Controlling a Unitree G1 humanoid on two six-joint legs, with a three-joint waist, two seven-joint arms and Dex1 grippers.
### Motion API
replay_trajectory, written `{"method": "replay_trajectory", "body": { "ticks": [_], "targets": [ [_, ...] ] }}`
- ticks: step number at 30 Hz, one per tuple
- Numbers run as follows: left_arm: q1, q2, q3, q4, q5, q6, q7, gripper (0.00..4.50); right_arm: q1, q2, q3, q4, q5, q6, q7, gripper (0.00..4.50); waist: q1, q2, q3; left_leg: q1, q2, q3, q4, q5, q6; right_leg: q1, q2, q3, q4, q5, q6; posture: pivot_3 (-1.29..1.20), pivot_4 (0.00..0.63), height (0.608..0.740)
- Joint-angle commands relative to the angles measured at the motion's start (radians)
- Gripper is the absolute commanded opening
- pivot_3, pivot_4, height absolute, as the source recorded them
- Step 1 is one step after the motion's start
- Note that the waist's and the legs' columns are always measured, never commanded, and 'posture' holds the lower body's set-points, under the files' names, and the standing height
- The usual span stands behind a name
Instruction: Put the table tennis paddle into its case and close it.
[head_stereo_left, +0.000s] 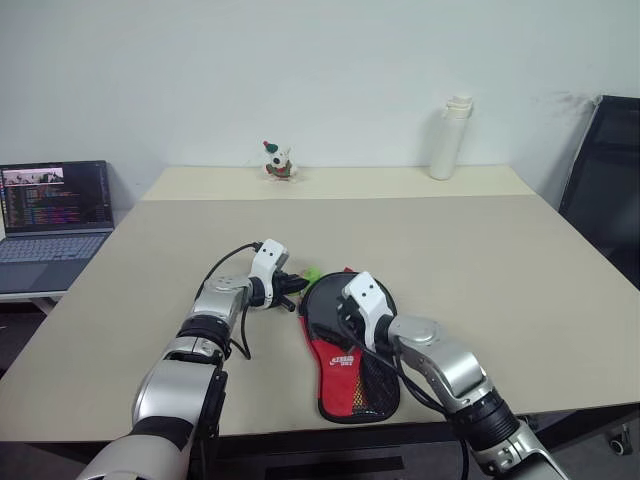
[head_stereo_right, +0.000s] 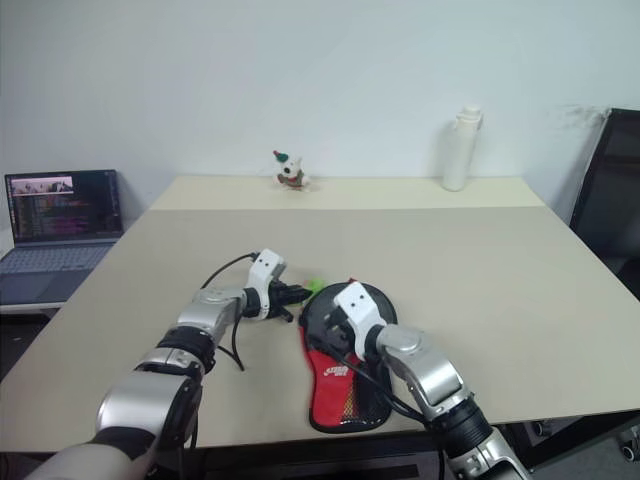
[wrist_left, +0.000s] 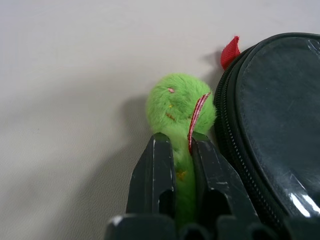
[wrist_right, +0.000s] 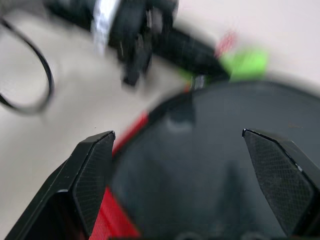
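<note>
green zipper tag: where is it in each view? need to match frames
Left eye: green zipper tag, mid-table, at the case's far rim.
Right eye: same spot.
Left wrist: centre, pinched in the left gripper.
Right wrist: blurred, beyond the open right gripper, at.
Shared landmark: the case's black rounded end.

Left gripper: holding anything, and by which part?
Yes. The left gripper is shut on the case's fuzzy green zipper tag, pinching its lower end.

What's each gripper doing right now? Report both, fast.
Left gripper: shut on the green zipper tag, beside the case.
Right gripper: open, fingers spread over the case, holding nothing.
</note>
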Motion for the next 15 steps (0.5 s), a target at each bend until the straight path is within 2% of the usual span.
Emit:
{"method": "replay_trajectory", "body": {
  "ticks": [1, 5, 8, 15],
  "targets": [
    [0.006, 0.009, -0.015, 0.01, 0.034, -0.003, 0.019, 0.09, 0.005, -0.002, -0.002, 0.035, -0.051, 0.004, -0.036, 4.5, 0.0, 0.0, -0.001, 0.0, 0.0, 0.0, 0.0, 0.0, 0.0, 0.0, 0.0, 0.0, 0.0, 0.0, 0.0, 0.0, 0.15, 0.74],
    [-0.032, 0.017, -0.059, 0.056, 0.097, -0.061, 0.059, 0.09, 0.03, -0.009, -0.012, 0.026, -0.066, 0.024, -0.043, 4.5, 0.0, -0.001, -0.002, 0.003, 0.0, -0.001, 0.0, 0.0, 0.0, 0.004, 0.0, -0.002, 0.0, 0.0, 0.0, 0.0, 0.15, 0.74],
    [-0.099, 0.012, -0.101, 0.116, 0.165, -0.125, 0.148, 0.09, 0.05, -0.011, -0.011, 0.015, -0.059, 0.052, -0.04, 4.5, 0.0, -0.001, -0.003, 0.008, 0.0, -0.001, 0.0, 0.0, 0.0, 0.009, 0.0, -0.003, -0.001, -0.003, 0.005, 0.0, 0.15, 0.74],
    [-0.233, -0.053, -0.207, 0.203, 0.327, -0.213, 0.335, 0.09, 0.09, 0.0, 0.011, -0.016, -0.063, 0.088, -0.044, 4.5, 0.002, -0.002, -0.004, 0.01, 0.0, -0.001, 0.0, 0.0, 0.0, 0.01, 0.0, -0.004, 0.0, -0.003, 0.005, 0.0, 0.15, 0.74]
  ]
}}
